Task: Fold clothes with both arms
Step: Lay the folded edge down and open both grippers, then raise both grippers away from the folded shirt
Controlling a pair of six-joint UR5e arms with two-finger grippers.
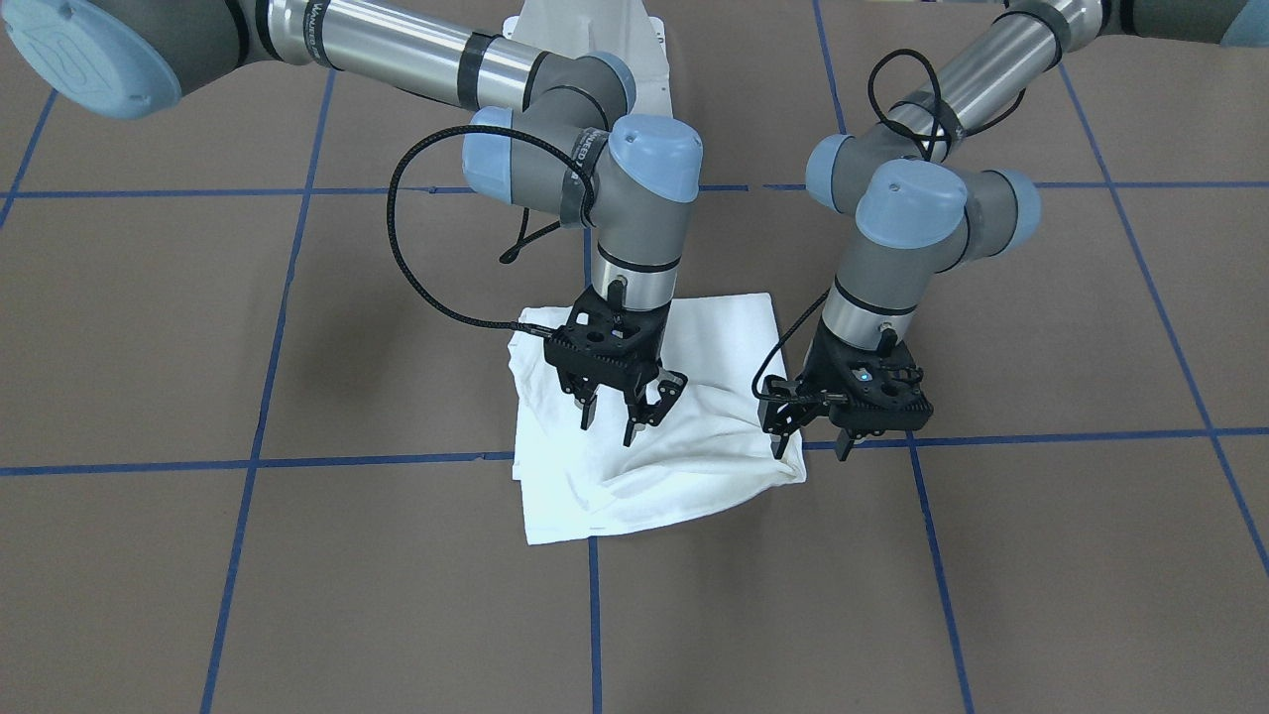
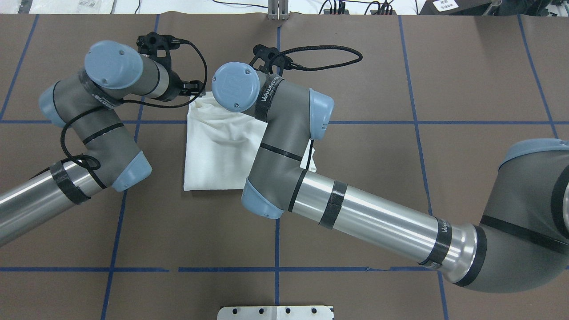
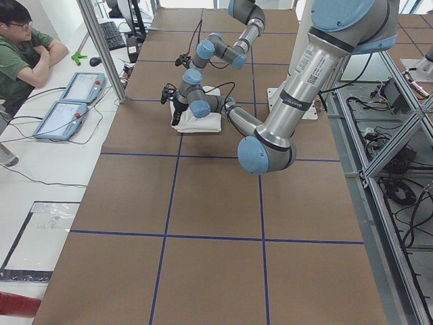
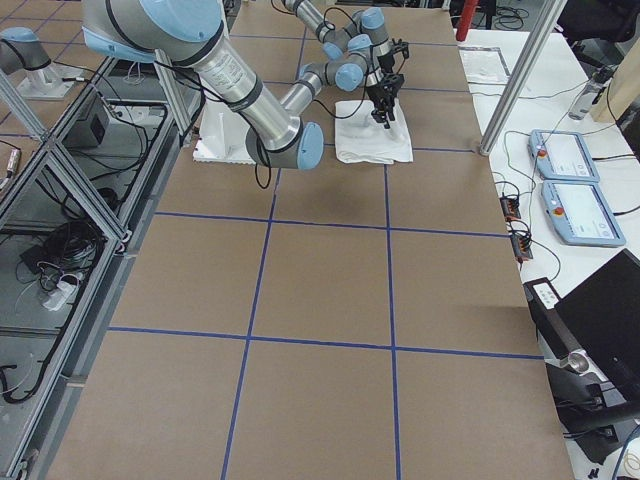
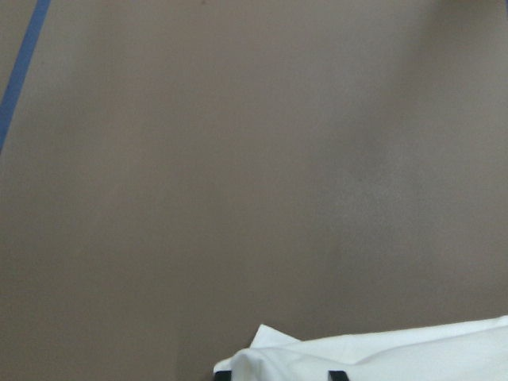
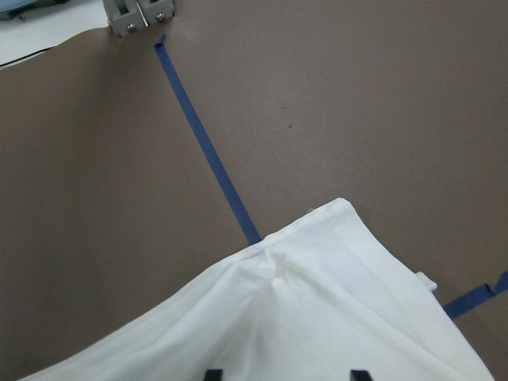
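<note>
The shirt (image 1: 694, 456) is already down to a compact, roughly square packet, so this is late in the fold: a pause between creases, or the set-up for the last one.

The right gripper (image 1: 615, 416) hangs directly above the packet, jaws spread and nothing between them. In its wrist view both fingertips (image 6: 213, 373) stand well apart with loose cloth under them, and whether they touch it I cannot tell. The cloth below and just ahead of this gripper is rumpled, with a raised ridge running toward the left gripper (image 1: 813, 438).

The left gripper sits at the packet's side edge. One finger is at the cloth's corner and the other is out over the bare table (image 1: 297, 555). Its jaws also look parted and hold nothing. The shirt lies to its inner side, between the two grippers, and the wrist view shows only a white strip at the bottom.

Next move, as I judge it: each gripper has to drop onto the edge nearest it and pinch every layer, not just the top one. Both then carry that edge over together at an even pace. The left gripper needs to shift inward first, since half its span is off the cloth. The ridge should be pulled flat, or it will be folded in
</note>
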